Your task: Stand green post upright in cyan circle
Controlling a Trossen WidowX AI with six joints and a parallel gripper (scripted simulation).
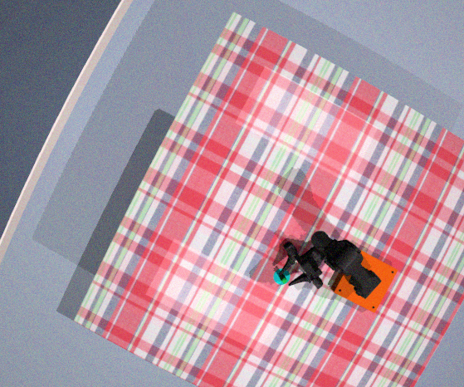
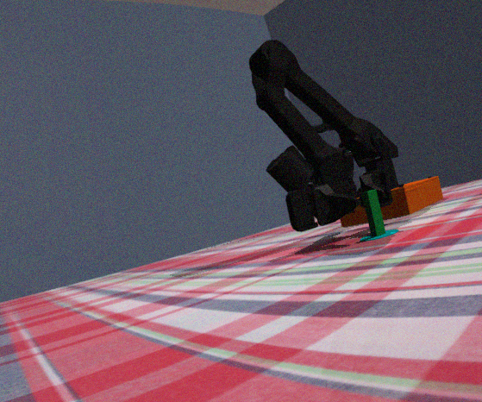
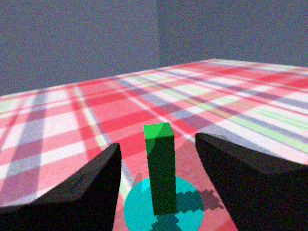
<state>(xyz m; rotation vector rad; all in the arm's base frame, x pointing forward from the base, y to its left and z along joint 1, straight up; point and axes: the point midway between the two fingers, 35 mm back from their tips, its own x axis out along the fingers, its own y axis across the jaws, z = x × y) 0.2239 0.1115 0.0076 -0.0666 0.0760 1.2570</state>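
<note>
The green post [image 2: 375, 214] [image 3: 162, 174] stands upright on the cyan circle [image 1: 277, 277] [image 2: 391, 232] [image 3: 135, 209], with its foot inside the circle's outline in the wrist view. My gripper [image 1: 285, 281] [image 3: 158, 144] is open. Its two black fingers stand on either side of the post, with a visible gap on both sides in the wrist view. In the top view the arm and a finger cover most of the post from above. In the exterior view the fingers are behind the post near its upper part.
The orange base block [image 1: 383, 282] [image 2: 422, 194] lies close behind the circle, under the folded arm. A red, white and green plaid cloth [image 1: 207, 199] [image 2: 232, 328] spreads under everything. The arm's shadows fall on the cloth around the circle.
</note>
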